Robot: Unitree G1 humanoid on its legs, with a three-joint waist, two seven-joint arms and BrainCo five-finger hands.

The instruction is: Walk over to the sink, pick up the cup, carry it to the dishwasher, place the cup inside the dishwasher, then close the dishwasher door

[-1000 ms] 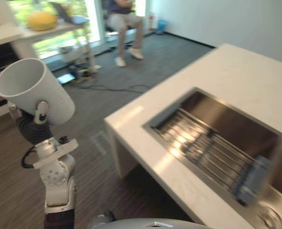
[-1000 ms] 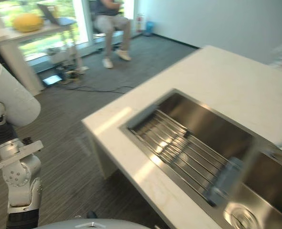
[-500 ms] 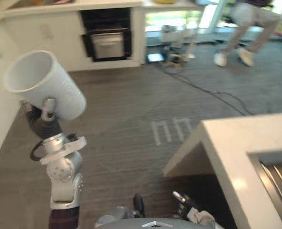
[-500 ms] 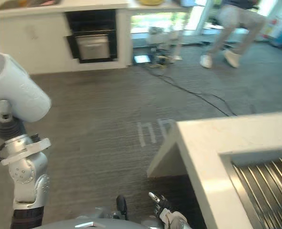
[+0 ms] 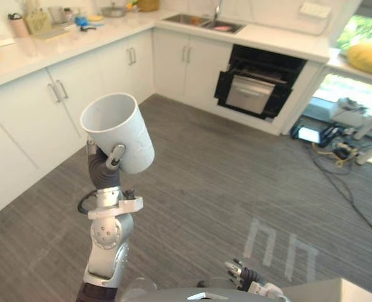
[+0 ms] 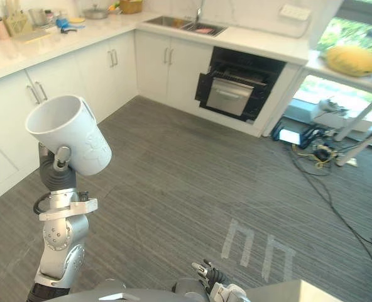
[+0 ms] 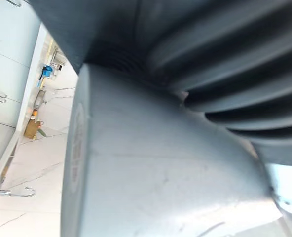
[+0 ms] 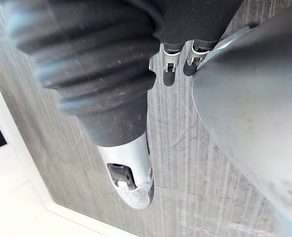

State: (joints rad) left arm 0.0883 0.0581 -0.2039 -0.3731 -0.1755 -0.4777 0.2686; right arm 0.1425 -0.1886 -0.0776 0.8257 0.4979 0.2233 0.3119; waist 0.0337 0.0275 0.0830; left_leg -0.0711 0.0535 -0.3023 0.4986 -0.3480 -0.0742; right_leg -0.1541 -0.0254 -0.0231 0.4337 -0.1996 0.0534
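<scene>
A white cup (image 5: 117, 129) is held up at the left, its mouth tilted up and away, with my left hand (image 5: 105, 168) shut on it from below and the thumb against its wall. The left wrist view has the cup's pale wall (image 7: 156, 173) right against the hand's dark cover. Across the grey floor, the dishwasher (image 5: 258, 85) stands under the white counter as a black opening with a silver front inside. My right hand (image 5: 246, 277) hangs low at the bottom edge, fingers (image 8: 175, 55) relaxed and holding nothing.
White cabinets (image 5: 60, 107) run along the left and far side, with a counter sink (image 5: 202, 24) above them. Cables and boxes (image 5: 337, 135) lie on the floor right of the dishwasher. A white counter corner (image 5: 340, 290) shows at the bottom right.
The camera has swung left: the island with its sink and the seated person left the view, and the kitchen cabinets and dishwasher came in. The cup stays in my left hand.
</scene>
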